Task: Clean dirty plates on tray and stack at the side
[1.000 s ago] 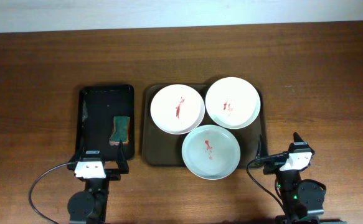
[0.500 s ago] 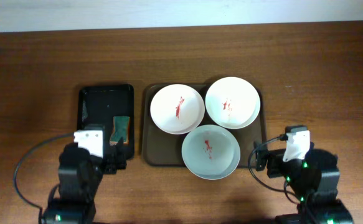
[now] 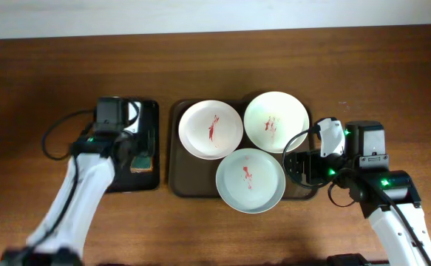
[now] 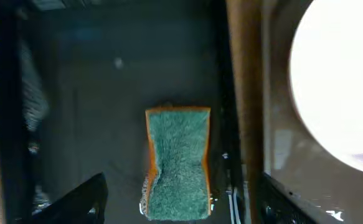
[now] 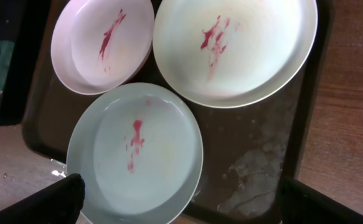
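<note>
Three plates with red smears sit on the brown tray (image 3: 176, 168) mid-frame: white plate (image 3: 211, 129) upper left, cream plate (image 3: 276, 122) upper right, pale blue plate (image 3: 250, 179) below. The green sponge (image 4: 178, 162) lies in the black tray (image 3: 149, 111) just left. The left gripper (image 4: 182, 182) hangs over it, spread wide. The right gripper (image 5: 178, 193) is also apart, by the blue plate.

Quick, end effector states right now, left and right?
Left end effector: open, empty, above the sponge.
Right end effector: open, empty, by the pale blue plate.
</note>
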Action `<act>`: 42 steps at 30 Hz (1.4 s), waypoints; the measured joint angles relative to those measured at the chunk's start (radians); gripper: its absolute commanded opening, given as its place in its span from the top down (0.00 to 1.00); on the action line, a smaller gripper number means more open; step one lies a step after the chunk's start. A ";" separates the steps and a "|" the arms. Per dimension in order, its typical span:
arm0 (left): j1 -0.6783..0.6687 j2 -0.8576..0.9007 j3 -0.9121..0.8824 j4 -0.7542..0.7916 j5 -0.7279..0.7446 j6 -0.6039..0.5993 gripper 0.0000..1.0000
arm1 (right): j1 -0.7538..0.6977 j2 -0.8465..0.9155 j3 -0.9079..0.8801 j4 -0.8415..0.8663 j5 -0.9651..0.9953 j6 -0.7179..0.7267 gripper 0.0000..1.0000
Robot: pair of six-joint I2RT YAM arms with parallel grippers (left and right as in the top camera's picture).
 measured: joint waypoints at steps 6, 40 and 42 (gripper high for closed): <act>0.000 0.227 0.000 0.018 0.037 0.000 0.59 | 0.000 0.000 0.000 0.001 0.000 0.000 0.01; -0.001 0.236 -0.039 0.051 -0.012 0.000 1.00 | 0.000 0.000 0.000 0.000 0.000 0.000 0.02; -0.001 0.232 -0.050 0.064 -0.013 -0.005 1.00 | 0.000 0.000 0.000 0.000 0.000 0.001 0.01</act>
